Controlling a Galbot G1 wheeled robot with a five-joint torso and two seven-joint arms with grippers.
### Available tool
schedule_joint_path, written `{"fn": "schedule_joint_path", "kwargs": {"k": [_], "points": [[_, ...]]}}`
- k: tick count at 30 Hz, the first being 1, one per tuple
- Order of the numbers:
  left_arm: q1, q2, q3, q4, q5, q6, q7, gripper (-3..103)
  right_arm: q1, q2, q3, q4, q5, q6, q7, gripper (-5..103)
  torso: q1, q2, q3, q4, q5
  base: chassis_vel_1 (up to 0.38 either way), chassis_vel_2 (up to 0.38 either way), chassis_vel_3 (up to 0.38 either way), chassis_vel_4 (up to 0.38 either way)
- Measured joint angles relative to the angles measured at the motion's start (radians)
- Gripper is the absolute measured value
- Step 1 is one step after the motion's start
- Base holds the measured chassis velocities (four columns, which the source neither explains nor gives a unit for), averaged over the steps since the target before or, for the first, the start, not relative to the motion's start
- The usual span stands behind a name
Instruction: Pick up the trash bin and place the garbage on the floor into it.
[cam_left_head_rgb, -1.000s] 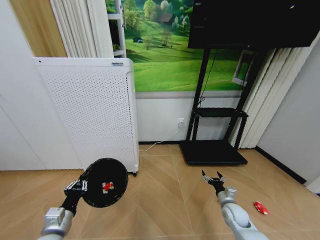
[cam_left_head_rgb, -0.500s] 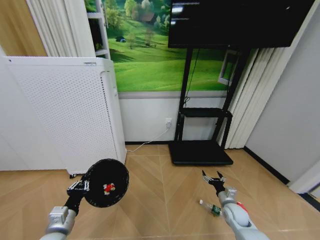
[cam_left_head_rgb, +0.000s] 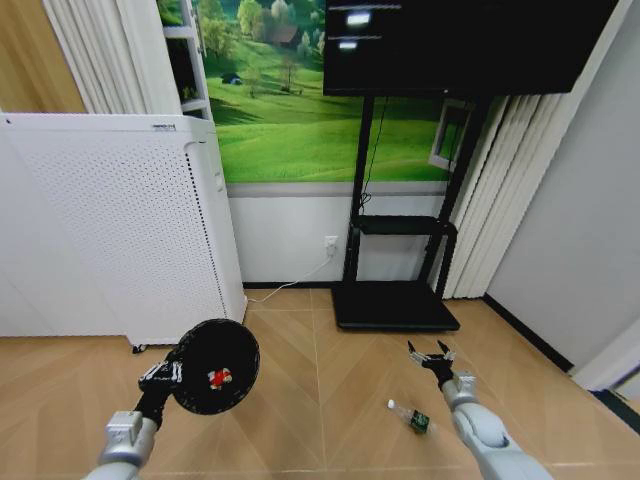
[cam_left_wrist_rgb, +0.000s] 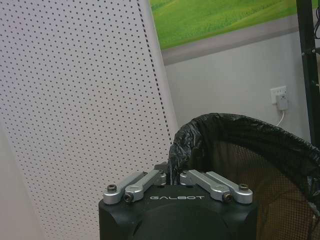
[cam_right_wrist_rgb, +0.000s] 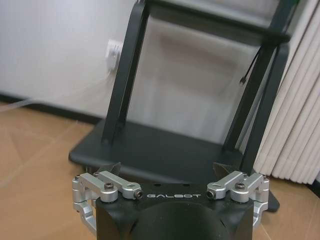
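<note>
- Low on our left side, the left gripper (cam_left_head_rgb: 172, 374) is clamped on the rim of the bin (cam_left_head_rgb: 214, 366), holding it off the wood floor (cam_left_head_rgb: 320, 400) with its mouth tipped toward the head camera.
- From the left wrist view we see the fingers (cam_left_wrist_rgb: 150, 181) pinched on the black liner folded over the bin's (cam_left_wrist_rgb: 260, 165) rim, with the white perforated cabinet (cam_left_wrist_rgb: 75, 110) just behind.
- Inside the bin we see a red-and-white wrapper (cam_left_head_rgb: 219, 377) lying against the mesh.
- On our right, the right gripper (cam_left_head_rgb: 430, 354) hangs above the floor with its fingers spread wide and nothing between them; the right wrist view shows the same gap between the fingers (cam_right_wrist_rgb: 112, 182).
- A clear bottle (cam_left_head_rgb: 410, 417) with a green label lies on its side on the floor, near the right arm and just short of the gripper.
- Beyond the right gripper stands a black TV stand (cam_left_head_rgb: 395, 300) against the wall; its base (cam_right_wrist_rgb: 160, 155) fills the middle of the right wrist view.
</note>
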Motion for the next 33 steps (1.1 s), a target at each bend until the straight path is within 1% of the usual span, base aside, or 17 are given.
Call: {"fn": "schedule_joint_path", "kwargs": {"k": [1, 2, 5, 6, 8, 12, 15, 16, 19, 20, 22, 23, 24, 27, 28, 30, 33], "points": [[-0.01, 0.001, 0.008, 0.015, 0.001, 0.0, 0.0, 7, 0.0, -0.031, -0.034, -0.015, -0.002, -0.013, 0.0, 100, 0.0, 0.0, 0.0, -0.0001, 0.0001, 0.0, 0.0, 0.0, 0.0], [-0.01, 0.001, 0.008, 0.015, 0.001, 0.0, 0.0, 7, 0.0, -0.031, -0.034, -0.015, -0.002, -0.013, 0.0, 100, 0.0, 0.0, 0.0, -0.0001, 0.0001, 0.0, 0.0, 0.0, 0.0], [-0.028, 0.005, 0.022, 0.041, 0.004, -0.001, 0.002, 7, 0.002, -0.09, -0.117, -0.054, -0.005, -0.024, 0.0, 100, 0.0, 0.0, 0.0, -0.0002, 0.0003, 0.0, 0.0, 0.0, 0.0], [-0.028, 0.005, 0.022, 0.041, 0.004, -0.001, 0.002, 7, 0.002, -0.09, -0.117, -0.054, -0.005, -0.024, 0.0, 100, 0.0, 0.0, 0.0, -0.0002, 0.0003, 0.0, 0.0, 0.0, 0.0], [-0.042, 0.006, 0.032, 0.058, 0.005, -0.003, 0.003, 7, 0.01, -0.121, -0.166, -0.078, 0.002, -0.029, -0.001, 100, 0.0, 0.0, 0.0, 0.0, 0.0, 0.0, 0.0, 0.0, 0.0], [-0.056, 0.007, 0.042, 0.072, 0.004, -0.005, 0.005, 7, 0.016, -0.148, -0.215, -0.098, 0.007, -0.03, -0.007, 100, 0.0, 0.0, 0.0, 0.0003, 0.0001, 0.0, 0.0, 0.0, 0.0], [-0.076, 0.008, 0.058, 0.099, 0.003, -0.009, 0.007, 7, 0.018, -0.183, -0.292, -0.123, 0.005, -0.019, -0.035, 100, 0.0, 0.0, 0.0, 0.0, 0.0, 0.0, 0.0, 0.0, 0.0], [-0.076, 0.008, 0.058, 0.099, 0.003, -0.009, 0.007, 7, 0.018, -0.183, -0.292, -0.123, 0.005, -0.019, -0.035, 100, 0.0, 0.0, 0.0, 0.0, 0.0, 0.0, 0.0, 0.0, 0.0], [-0.092, 0.008, 0.07, 0.121, 0.002, -0.011, 0.008, 7, 0.04, -0.205, -0.367, -0.162, 0.004, 0.001, -0.062, 100, 0.0, 0.0, 0.0, 0.0, -0.0004, 0.0, 0.0, 0.0, 0.0], [-0.092, 0.008, 0.07, 0.121, 0.002, -0.011, 0.008, 7, 0.04, -0.205, -0.367, -0.162, 0.004, 0.001, -0.062, 100, 0.0, 0.0, 0.0, 0.0, -0.0004, 0.0, 0.0, 0.0, 0.0], [-0.098, 0.008, 0.075, 0.13, 0.001, -0.011, 0.008, 7, 0.068, -0.202, -0.413, -0.206, -0.002, 0.016, -0.083, 100, 0.0, 0.0, 0.0, -0.0003, 0.0001, 0.0, 0.0, 0.0, 0.0], [-0.1, 0.009, 0.078, 0.133, 0.0, -0.011, 0.009, 7, 0.091, -0.193, -0.438, -0.236, -0.003, 0.024, -0.087, 100, 0.0, 0.0, 0.0, 0.0002, 0.0, 0.0, 0.0, 0.0, 0.0], [-0.1, 0.009, 0.078, 0.133, 0.0, -0.011, 0.009, 7, 0.091, -0.193, -0.438, -0.236, -0.003, 0.024, -0.087, 100, 0.0, 0.0, 0.0, 0.0002, 0.0, 0.0, 0.0, 0.0, 0.0], [-0.102, 0.015, 0.084, 0.139, 0.0, -0.011, 0.009, 7, 0.163, -0.153, -0.519, -0.339, -0.011, 0.043, -0.099, 100, 0.0, 0.0, 0.0, 0.0003, 0.0004, 0.0, 0.0, 0.0, 0.0], [-0.102, 0.015, 0.084, 0.139, 0.0, -0.011, 0.009, 7, 0.163, -0.153, -0.519, -0.339, -0.011, 0.043, -0.099, 100, 0.0, 0.0, 0.0, 0.0003, 0.0004, 0.0, 0.0, 0.0, 0.0], [-0.106, 0.019, 0.088, 0.141, -0.001, -0.011, 0.009, 7, 0.213, -0.125, -0.575, -0.418, -0.029, 0.058, -0.105, 100, 0.0, 0.0, 0.0, 0.0001, -0.0004, 0.0, 0.0, 0.0, 0.0], [-0.108, 0.021, 0.091, 0.142, -0.002, -0.009, 0.009, 7, 0.244, -0.108, -0.606, -0.464, -0.041, 0.067, -0.112, 100, 0.0, 0.0, 0.0, 0.0001, 0.0001, 0.0, 0.0, 0.0, 0.0]]}}
